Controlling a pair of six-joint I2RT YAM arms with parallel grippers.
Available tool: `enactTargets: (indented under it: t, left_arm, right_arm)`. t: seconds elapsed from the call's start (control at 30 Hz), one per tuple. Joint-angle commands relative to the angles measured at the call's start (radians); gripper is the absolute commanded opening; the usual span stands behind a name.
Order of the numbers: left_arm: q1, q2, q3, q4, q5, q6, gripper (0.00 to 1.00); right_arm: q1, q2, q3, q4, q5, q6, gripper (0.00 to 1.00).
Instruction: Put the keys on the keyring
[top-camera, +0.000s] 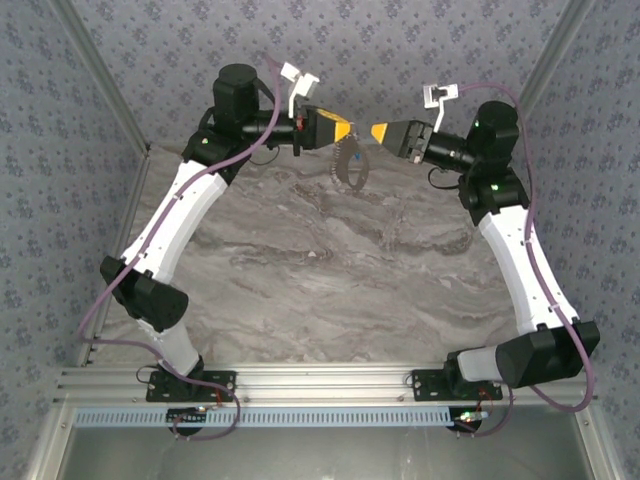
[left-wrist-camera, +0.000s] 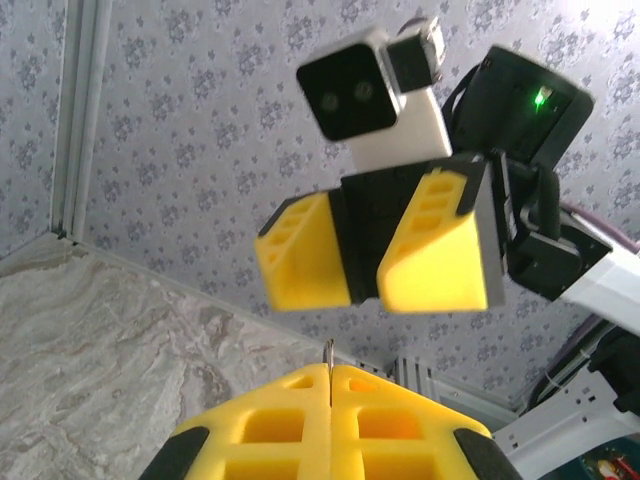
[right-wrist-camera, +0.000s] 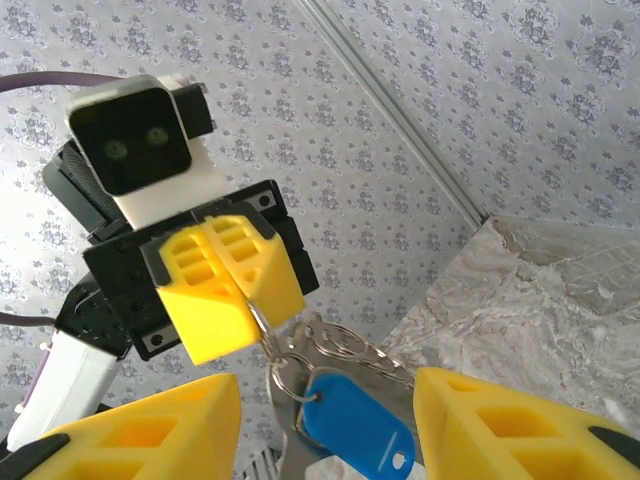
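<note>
The left gripper (top-camera: 345, 131) is clamped shut on the keyring (right-wrist-camera: 262, 322), high above the table (top-camera: 300, 290). The blue key (right-wrist-camera: 355, 432) dangles just below that gripper. The right gripper (top-camera: 378, 132) faces it close by, jaws parted and empty.

We see the left arm (top-camera: 175, 215) and right arm (top-camera: 515, 240) raised and bent inward, wrists level, tips nearly meeting: left gripper (top-camera: 345, 130) clamped tight on the keyring (right-wrist-camera: 265, 330), right gripper (top-camera: 378, 132) with jaws parted.

There was one blue key and one keyring (right-wrist-camera: 347, 344). Two grippers were counted, the left gripper (top-camera: 349, 131) and the right gripper (top-camera: 376, 132), above one tabletop (top-camera: 300, 275).
</note>
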Motion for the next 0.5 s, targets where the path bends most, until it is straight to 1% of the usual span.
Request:
enactTargets:
  t: [0.0,0.17,0.47]
  left_arm:
    - [0.005,-0.036,0.014,0.117,0.019,-0.063,0.00]
    - [0.006,-0.035,0.016,0.151,0.030,-0.095,0.00]
    - [0.006,-0.027,0.020,0.189,0.052,-0.134,0.00]
  right_arm:
    - [0.020,-0.021,-0.009,0.003,0.028,-0.031,0.52]
    - [0.049,-0.020,-0.013,-0.077,0.057,-0.110,0.53]
    - [0.109,-0.001,-0.001,-0.122,0.078,-0.154,0.57]
